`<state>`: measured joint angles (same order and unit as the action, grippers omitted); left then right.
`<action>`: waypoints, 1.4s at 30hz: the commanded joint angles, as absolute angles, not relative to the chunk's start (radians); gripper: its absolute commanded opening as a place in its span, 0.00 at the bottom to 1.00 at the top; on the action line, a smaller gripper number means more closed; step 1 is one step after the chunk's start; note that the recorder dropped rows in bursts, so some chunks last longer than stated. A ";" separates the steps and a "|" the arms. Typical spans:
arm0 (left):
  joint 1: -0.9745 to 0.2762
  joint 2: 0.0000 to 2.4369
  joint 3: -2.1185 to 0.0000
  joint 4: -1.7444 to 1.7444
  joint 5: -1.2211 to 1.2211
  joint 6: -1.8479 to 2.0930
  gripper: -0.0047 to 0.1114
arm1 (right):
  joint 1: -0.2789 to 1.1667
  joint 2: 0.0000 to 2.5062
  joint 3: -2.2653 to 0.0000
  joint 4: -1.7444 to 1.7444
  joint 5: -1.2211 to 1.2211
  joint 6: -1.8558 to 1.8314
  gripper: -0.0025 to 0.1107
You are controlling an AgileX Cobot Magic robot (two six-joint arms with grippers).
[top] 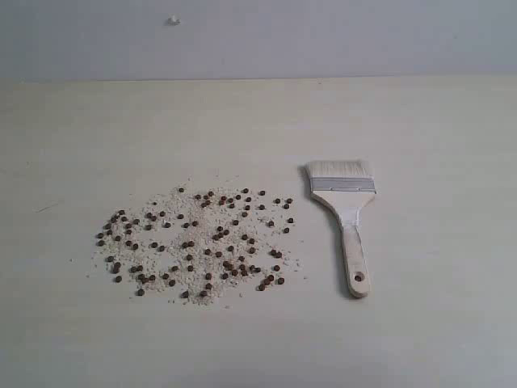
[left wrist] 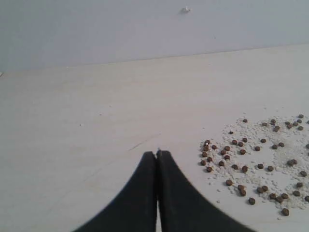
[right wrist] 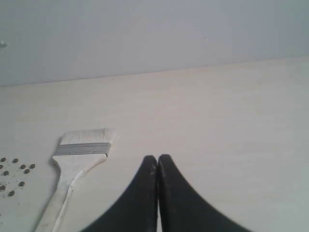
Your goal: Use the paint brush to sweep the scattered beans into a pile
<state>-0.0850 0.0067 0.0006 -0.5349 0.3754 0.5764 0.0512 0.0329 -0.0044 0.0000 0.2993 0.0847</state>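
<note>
The beans [top: 194,242] lie scattered over a wide patch of the pale table, mixed with whitish crumbs; no heaped pile shows. The paint brush [top: 346,217] lies flat to their right, bristles toward the wall, handle hole toward the front. Neither gripper appears in the exterior view. In the left wrist view my left gripper [left wrist: 156,153] is shut and empty, with the beans [left wrist: 256,159] a short way off to one side. My right gripper [right wrist: 157,157] is shut on nothing, and the paint brush [right wrist: 77,159] lies apart from it beside a few beans [right wrist: 14,174].
The pale wooden table [top: 436,121] runs back to a grey wall [top: 323,36] with a small white mark [top: 173,20]. A faint scratch [left wrist: 145,141] marks the table ahead of the left gripper.
</note>
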 commanded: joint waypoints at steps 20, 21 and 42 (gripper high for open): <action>-0.118 0.000 0.000 -0.536 0.380 0.572 0.04 | 0.050 0.027 0.000 0.000 0.211 0.080 0.02; -0.118 0.000 0.000 -0.536 0.380 0.572 0.04 | 0.050 0.027 0.000 0.000 0.211 0.080 0.02; -0.140 0.000 0.000 -0.536 0.380 0.572 0.04 | 0.050 0.027 0.000 0.352 -0.568 0.407 0.02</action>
